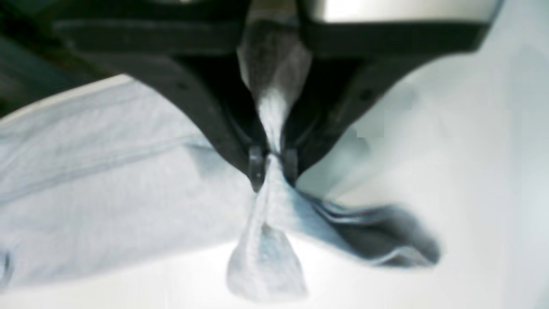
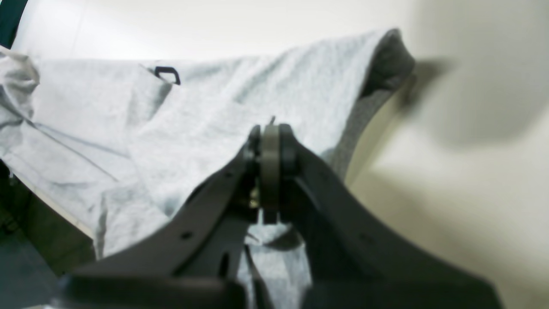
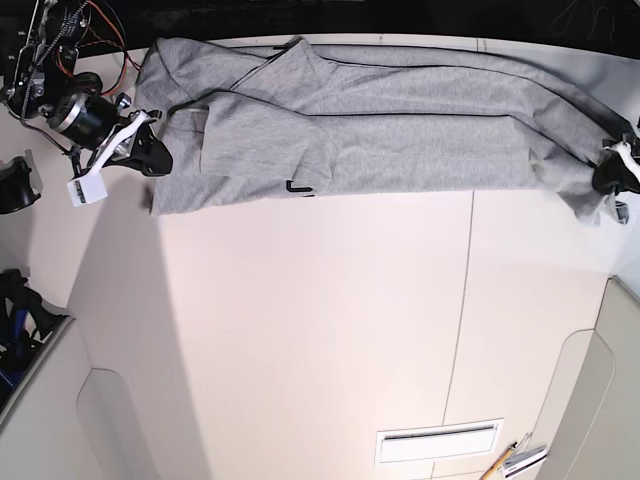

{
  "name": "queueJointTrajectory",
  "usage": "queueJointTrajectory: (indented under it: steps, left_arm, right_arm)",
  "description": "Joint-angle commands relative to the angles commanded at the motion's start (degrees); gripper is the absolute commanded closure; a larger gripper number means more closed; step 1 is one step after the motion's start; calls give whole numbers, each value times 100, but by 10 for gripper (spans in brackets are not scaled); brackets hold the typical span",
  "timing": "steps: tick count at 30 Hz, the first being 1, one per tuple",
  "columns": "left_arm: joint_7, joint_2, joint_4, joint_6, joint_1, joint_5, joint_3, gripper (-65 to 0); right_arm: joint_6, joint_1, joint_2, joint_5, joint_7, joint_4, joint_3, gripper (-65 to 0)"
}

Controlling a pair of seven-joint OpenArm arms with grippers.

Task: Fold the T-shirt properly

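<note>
- Grey cotton fills the left wrist view: the T-shirt (image 1: 107, 180) has a bunched corner pinched between the narrow jaws of the left gripper (image 1: 273, 165), a tuft hanging below the fingertips and the rest trailing away to one side.
- Right wrist view: the right gripper (image 2: 270, 148) has its jaws pressed together over the T-shirt's near edge; fabric shows below them, but I judge it closed on nothing. A scrap of black lettering (image 2: 167, 74) peeks from a fold beyond.
- Base view: the T-shirt lies as a long, rumpled band along the far edge of the table (image 3: 330, 330), long axis running gripper to gripper, one arm at each end, so neither is nearer.
</note>
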Motion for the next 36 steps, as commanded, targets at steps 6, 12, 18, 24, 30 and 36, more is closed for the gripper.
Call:
queueJointTrajectory:
  steps: [6,12,18,24,30,36]
  left_arm:
    - [17,595,1241,0,249,13,267,0]
    - [-199,903,1613,0,260,581,1523,0]
    - [-894,1086,1613,148,245,1832,2889,0]
    - [-1235,1167,1591,340,245,2369,3672,0]
    - [-1464,1167,1591,489,245,2743,3952,0]
    - [-1541,1165,1591,679,247,2721,3952,-278]
  right_arm:
    - [0,2,0,2,-4,0,0,0]
    - [0,2,2,-2,-7,0,0,0]
    - [0,2,0,-2,-7,0,0,0]
    - [0,0,0,0,-7,0,0,0]
    - [0,2,0,4,-7,0,0,0]
    - [0,2,0,2,-7,0,0,0]
